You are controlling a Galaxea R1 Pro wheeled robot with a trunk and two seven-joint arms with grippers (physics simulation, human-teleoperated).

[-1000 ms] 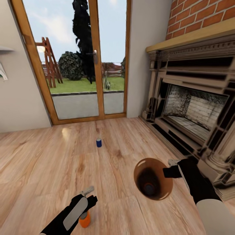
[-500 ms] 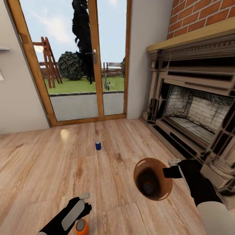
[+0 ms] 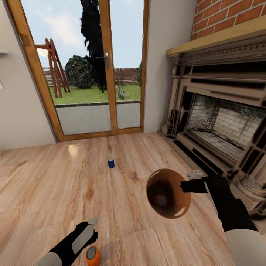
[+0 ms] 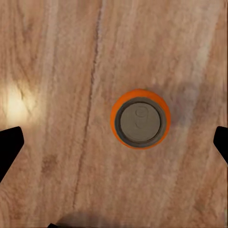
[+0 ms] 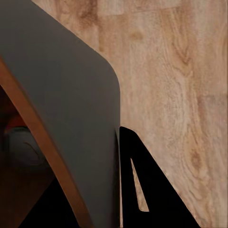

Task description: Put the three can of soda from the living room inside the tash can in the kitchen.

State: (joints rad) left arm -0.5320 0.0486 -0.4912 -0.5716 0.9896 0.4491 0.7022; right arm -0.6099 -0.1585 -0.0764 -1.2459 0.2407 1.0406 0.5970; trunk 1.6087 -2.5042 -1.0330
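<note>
Living room, wood floor. Bin: clasped at its rim by right tool, one can inside. Orange can: upright beneath left tool, spread wide, untouched. Blue can: near glass doors, waiting.
</note>
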